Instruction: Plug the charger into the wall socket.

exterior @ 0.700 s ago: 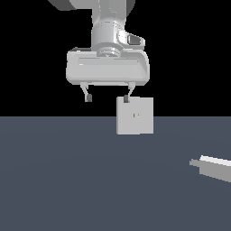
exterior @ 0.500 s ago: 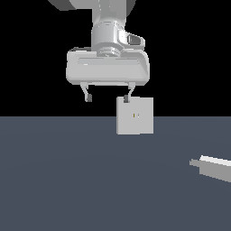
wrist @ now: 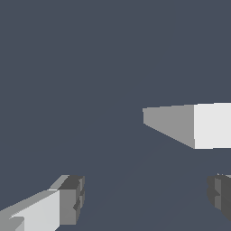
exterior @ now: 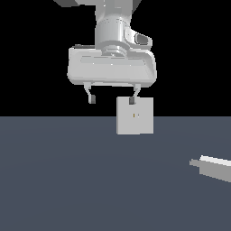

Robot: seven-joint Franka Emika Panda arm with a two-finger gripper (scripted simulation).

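Exterior view: my white two-finger tool [exterior: 112, 99] hangs high over the dark slate-grey counter [exterior: 67, 180], fingers spread wide, nothing between them. The wall socket, an upright flat light-grey square plate [exterior: 135, 115] with two tiny yellowish holes at its centre, stands toward the counter's far edge; one fingertip overlaps its top edge in this picture, but I can't tell depth, so I'm not calling that contact. The charger, a small light-grey elongated block with a white top [exterior: 214, 167], lies flat near the counter's edge on the exterior view's right, well apart from the socket and from my tool. Its narrower end points toward the exterior view's left.

Wrist view: the two dark finger pads [wrist: 72, 198] frame bare counter [wrist: 90, 67]. A grey-and-white wedge [wrist: 189, 125] sits off to one side; probably the socket plate seen from above, not certain.

Judgement: the step in hand is reaching the charger, grasp not yet begun. To do it well: translate over the block first, keep height, yaw so the fingers straddle its short sides, descend square, close on the wide body behind the prong end. A crooked grip would likely spoil insertion alignment.
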